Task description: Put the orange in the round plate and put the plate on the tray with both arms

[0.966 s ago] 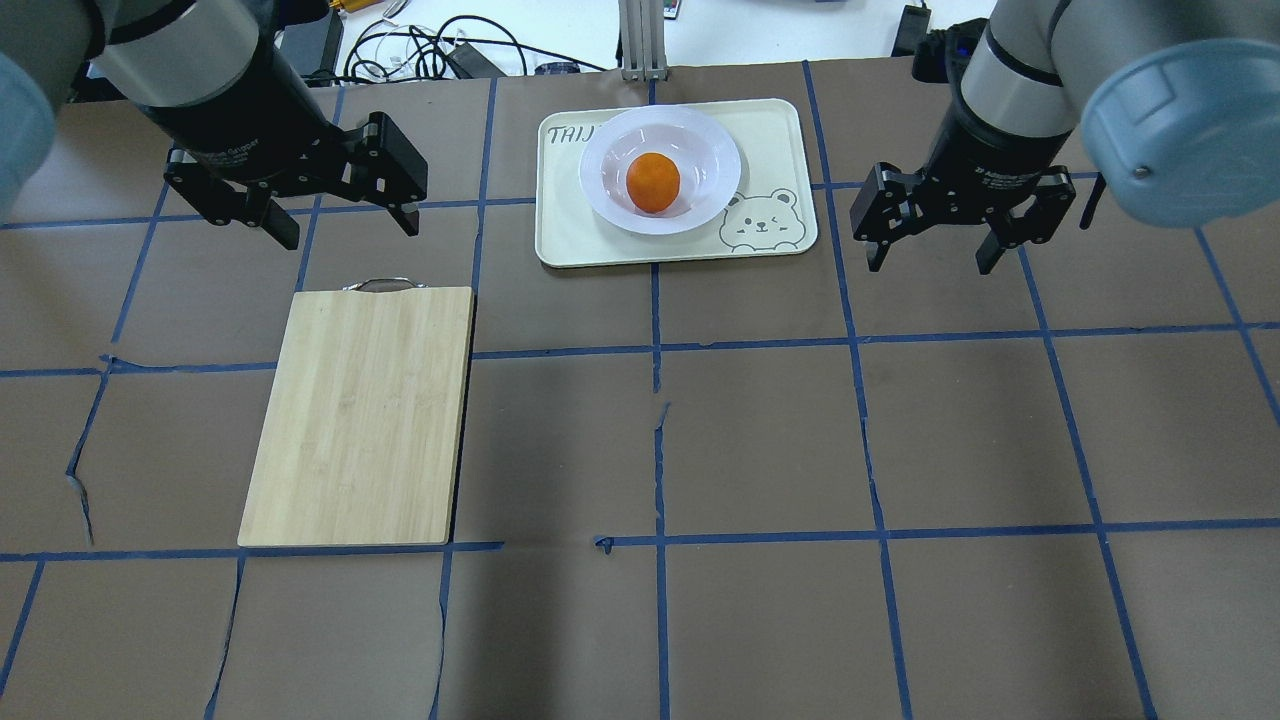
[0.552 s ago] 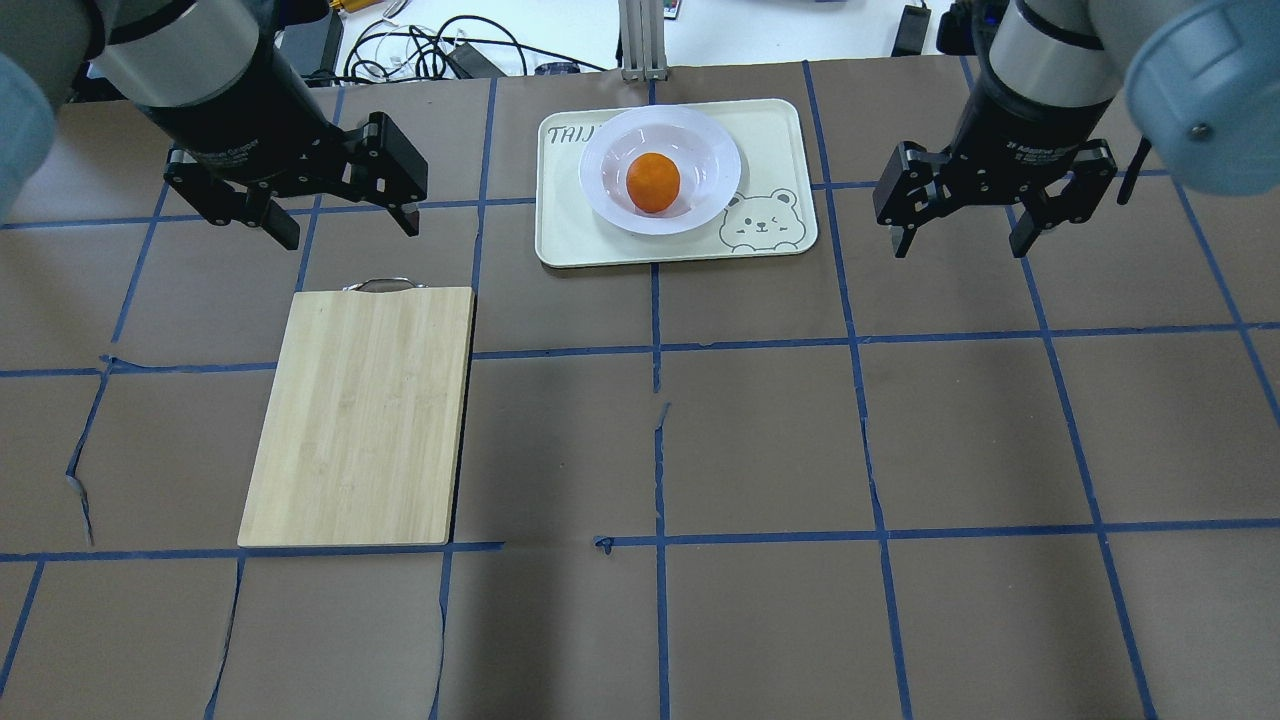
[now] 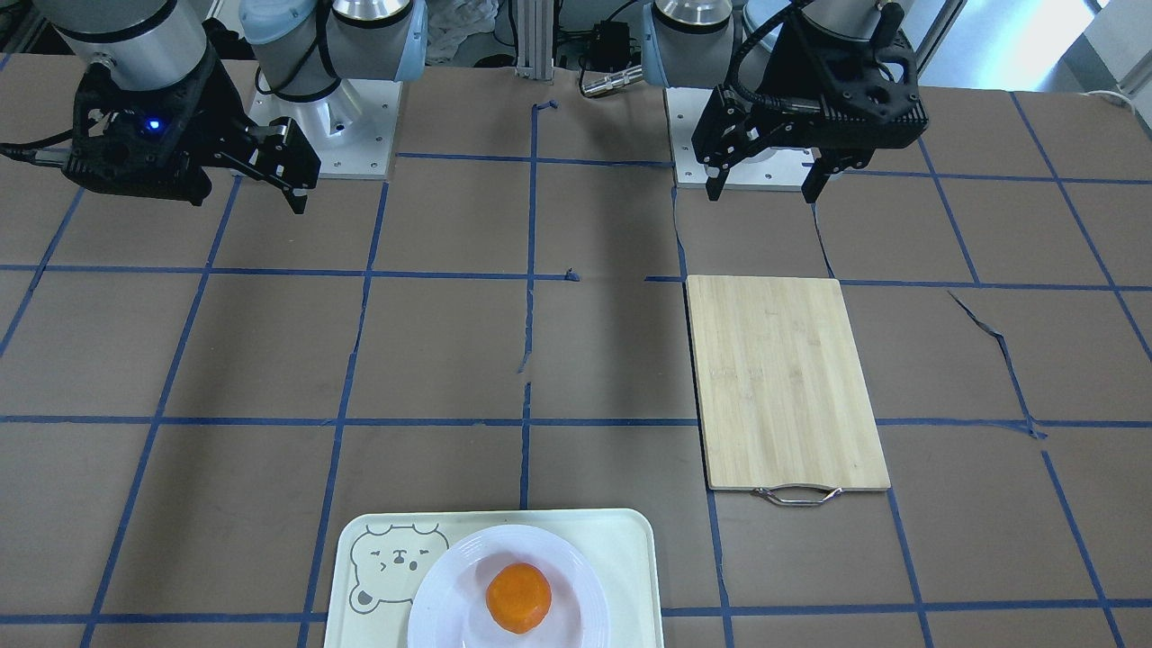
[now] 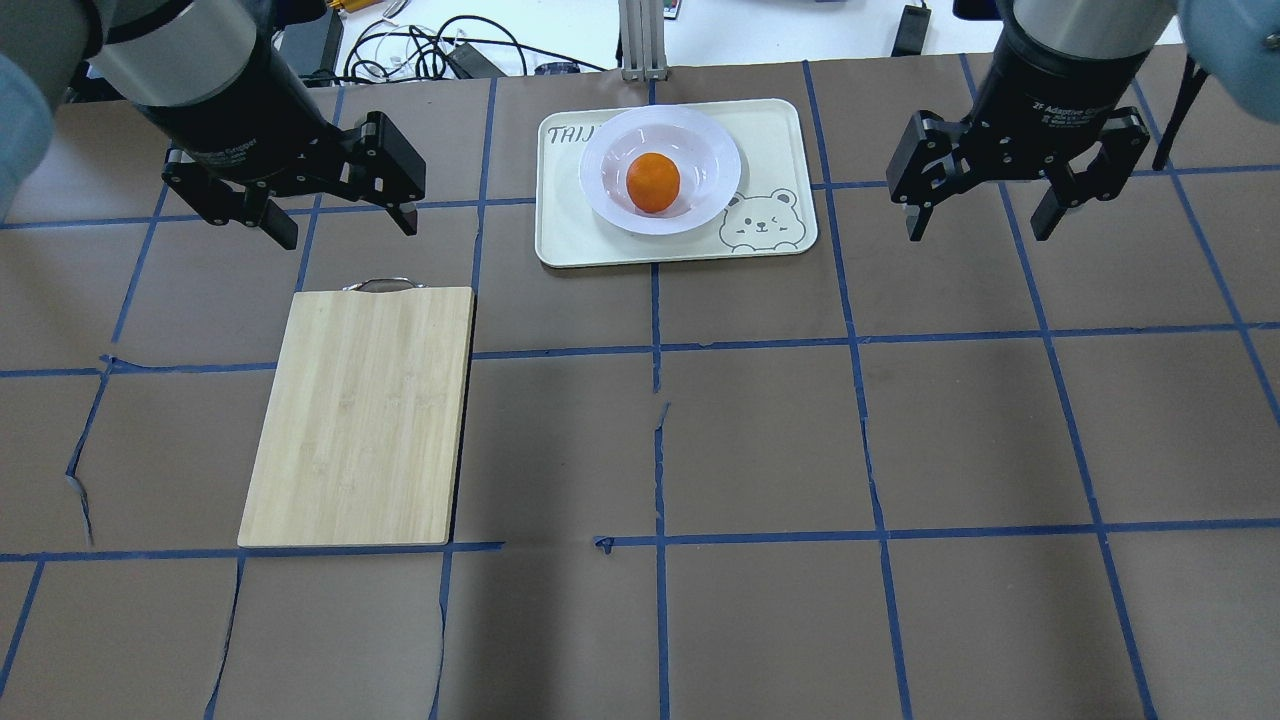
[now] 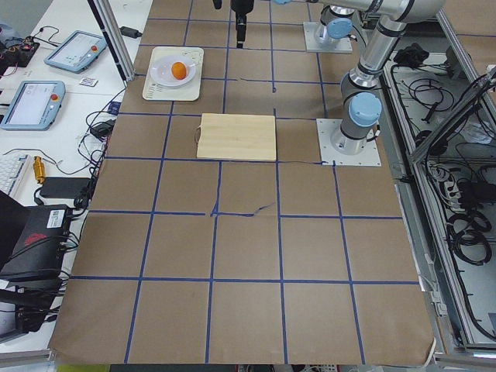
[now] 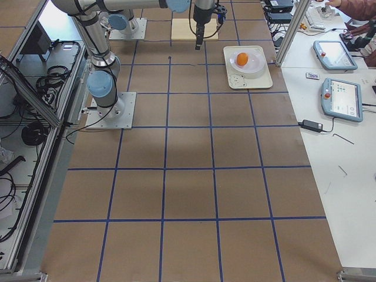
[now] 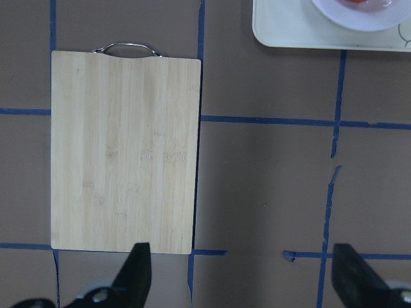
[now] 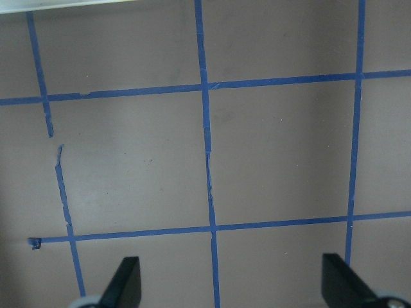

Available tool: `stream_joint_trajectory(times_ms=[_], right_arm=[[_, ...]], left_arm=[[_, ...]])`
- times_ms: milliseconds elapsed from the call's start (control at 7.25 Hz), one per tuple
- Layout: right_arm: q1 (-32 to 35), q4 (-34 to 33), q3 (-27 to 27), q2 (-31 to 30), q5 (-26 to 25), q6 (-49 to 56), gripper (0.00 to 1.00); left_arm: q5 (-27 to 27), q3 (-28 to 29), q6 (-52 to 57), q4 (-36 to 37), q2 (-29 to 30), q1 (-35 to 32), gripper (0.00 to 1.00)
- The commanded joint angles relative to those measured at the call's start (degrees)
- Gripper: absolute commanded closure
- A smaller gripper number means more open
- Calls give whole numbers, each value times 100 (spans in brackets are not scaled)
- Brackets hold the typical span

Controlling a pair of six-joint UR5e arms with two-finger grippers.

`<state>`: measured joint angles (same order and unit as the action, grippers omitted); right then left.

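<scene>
The orange (image 4: 653, 182) rests in the well of the round plate (image 4: 601, 166). That plate stands on the cream tray (image 4: 777, 131) at the far middle of the table. My left gripper (image 4: 347, 230) hangs open and empty to the left of the tray, above the cutting board's handle end. Well to the right of the tray, my right gripper (image 4: 980, 230) is open too, with nothing between its fingers. In the left wrist view the tray (image 7: 289, 32) and plate (image 7: 359, 16) show at the top right corner. Bare table and the tray's edge at the top left show in the right wrist view.
A bamboo cutting board (image 4: 360, 415) with a metal handle lies on the left half of the table. Blue tape lines cross the brown table cover. Cables and devices sit beyond the far edge.
My right gripper has moved further right and away from the tray, staying open. The left gripper, plate, orange and tray have not moved.
</scene>
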<state>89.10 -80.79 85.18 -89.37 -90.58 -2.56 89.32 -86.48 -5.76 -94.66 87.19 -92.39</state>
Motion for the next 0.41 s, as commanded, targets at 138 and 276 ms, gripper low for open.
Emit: stream_joint_trajectory(times_ms=[138,276], right_arm=[[-16,-16,24,8,22,10,0],[-16,-24,42,8,31,10,0]], left_arm=[[-2,0,5,0,0,11,0],[6,0,5,0,0,11,0]])
